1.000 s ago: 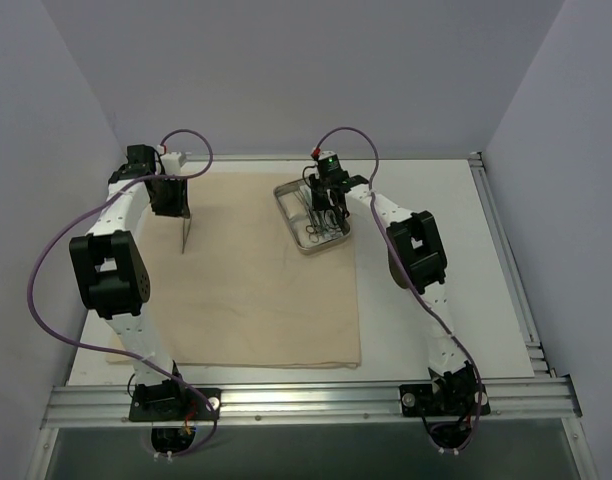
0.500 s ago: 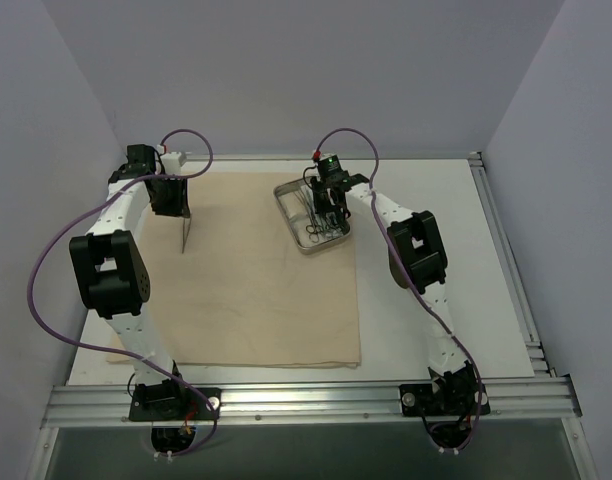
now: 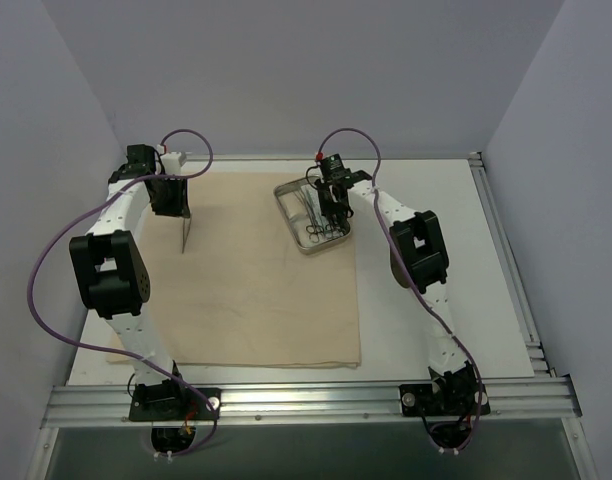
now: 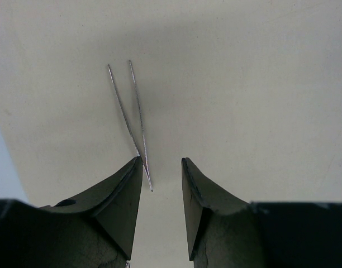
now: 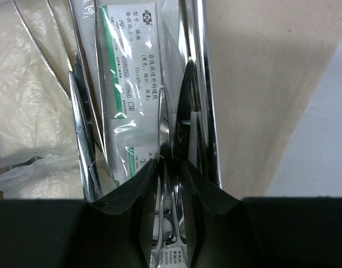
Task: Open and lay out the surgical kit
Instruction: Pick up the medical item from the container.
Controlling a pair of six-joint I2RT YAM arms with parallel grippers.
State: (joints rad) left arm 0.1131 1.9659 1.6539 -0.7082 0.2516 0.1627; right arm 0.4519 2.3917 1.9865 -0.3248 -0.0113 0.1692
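Note:
The beige cloth wrap (image 3: 256, 300) lies spread flat. The steel tray (image 3: 286, 205) sits on its far right corner. In the right wrist view the tray (image 5: 203, 84) holds clear packets (image 5: 129, 72), white gauze (image 5: 25, 111), forceps (image 5: 81, 123) and scissors (image 5: 182, 111). My right gripper (image 5: 170, 162) is low in the tray (image 3: 333, 205), its fingers open on either side of the scissors' shanks. The tweezers (image 4: 134, 123) lie on the cloth (image 3: 183, 235). My left gripper (image 4: 161, 160) hangs open over their joined end (image 3: 173, 205), which sits beside the left finger.
White tabletop (image 3: 436, 260) shows to the right of the cloth, with a metal rail (image 3: 506, 250) along its right edge. Grey walls close in on both sides. A purple cable (image 3: 46, 270) loops off the left arm.
My right gripper has shifted slightly to the right inside the tray. The left arm and the tweezers have stayed put.

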